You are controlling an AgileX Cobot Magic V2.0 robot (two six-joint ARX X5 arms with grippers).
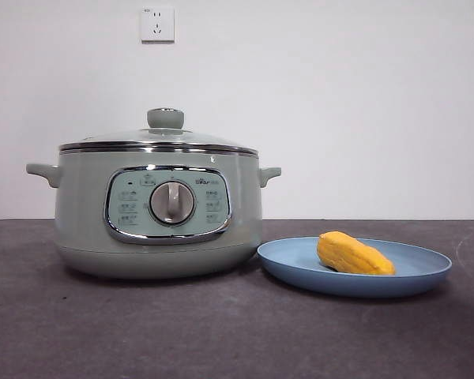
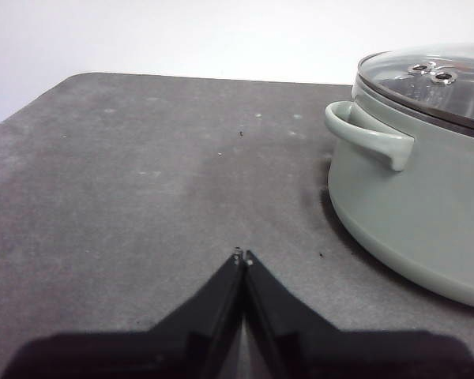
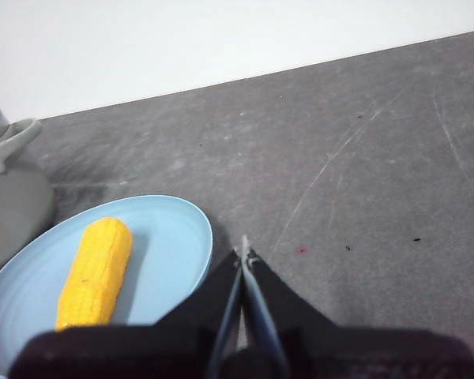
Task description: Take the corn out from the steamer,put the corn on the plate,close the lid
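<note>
The corn (image 3: pixel 95 272) lies on the plate (image 3: pixel 178 237), just beside the right gripper (image 3: pixel 243 257), its long axis running away from those empty, closed fingers, while the left gripper (image 2: pixel 242 257), also closed and empty, waits nearer the steamer (image 2: pixel 411 213), whose lid (image 2: pixel 434 79) is on.

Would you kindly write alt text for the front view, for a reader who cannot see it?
A pale green steamer stands on a dark table with its glass lid on. Beside it, a yellow corn lies on a shallow blue plate. A white wall with a socket is behind; no arm shows.
</note>
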